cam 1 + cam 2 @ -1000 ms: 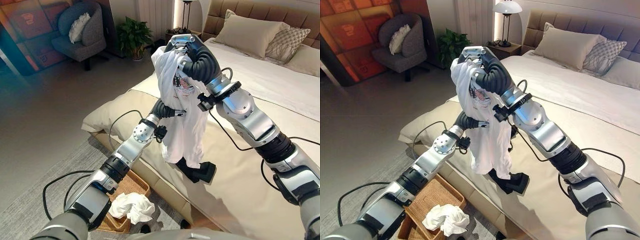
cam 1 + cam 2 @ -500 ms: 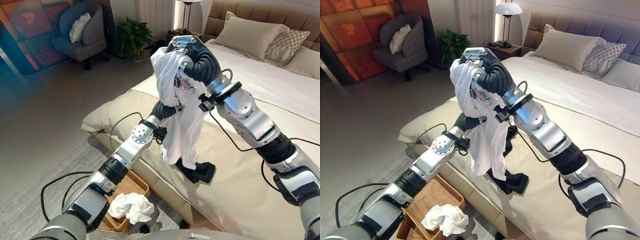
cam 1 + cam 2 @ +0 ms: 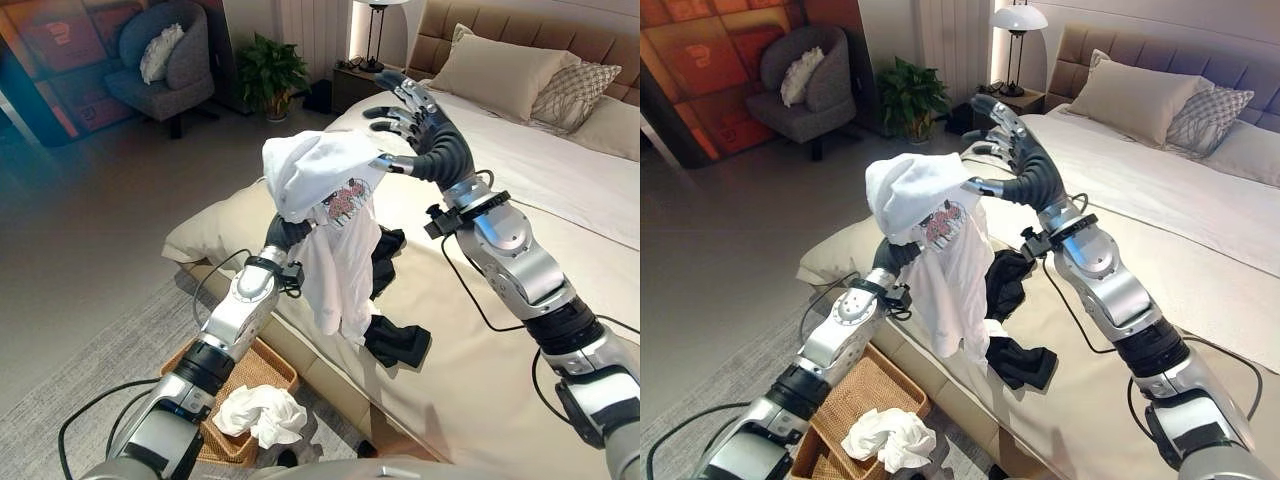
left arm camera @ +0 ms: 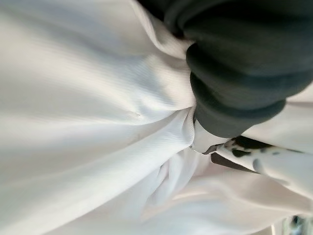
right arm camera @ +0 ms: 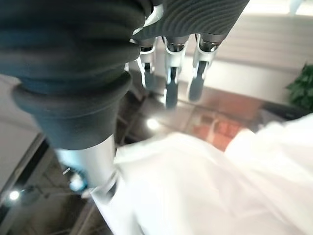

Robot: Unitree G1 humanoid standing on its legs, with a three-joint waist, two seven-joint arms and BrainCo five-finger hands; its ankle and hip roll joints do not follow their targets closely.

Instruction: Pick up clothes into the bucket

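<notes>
A white T-shirt (image 3: 330, 190) with a small print hangs draped over my left hand (image 4: 244, 63), raised above the bed's near edge; the cloth covers the hand, and only its dark wrist cover shows. My right hand (image 3: 432, 148) is open with spread fingers, just right of the shirt's top, its thumb still touching it. A black garment (image 3: 398, 340) lies crumpled on the beige bed cover below the shirt. The woven basket (image 3: 268, 368) stands on the floor beside the bed, under my left arm, with a white garment (image 3: 262, 412) bunched in it.
The bed (image 3: 500, 400) takes up the right side, with pillows (image 3: 500, 65) at its head. Across the open floor stand a grey armchair (image 3: 160, 60), a potted plant (image 3: 268, 70) and a lamp on a nightstand (image 3: 1012, 50).
My right hand has let go of the white T-shirt and opened, drawing off to the right. My left arm has carried the shirt leftward and lower, toward the bed's edge.
</notes>
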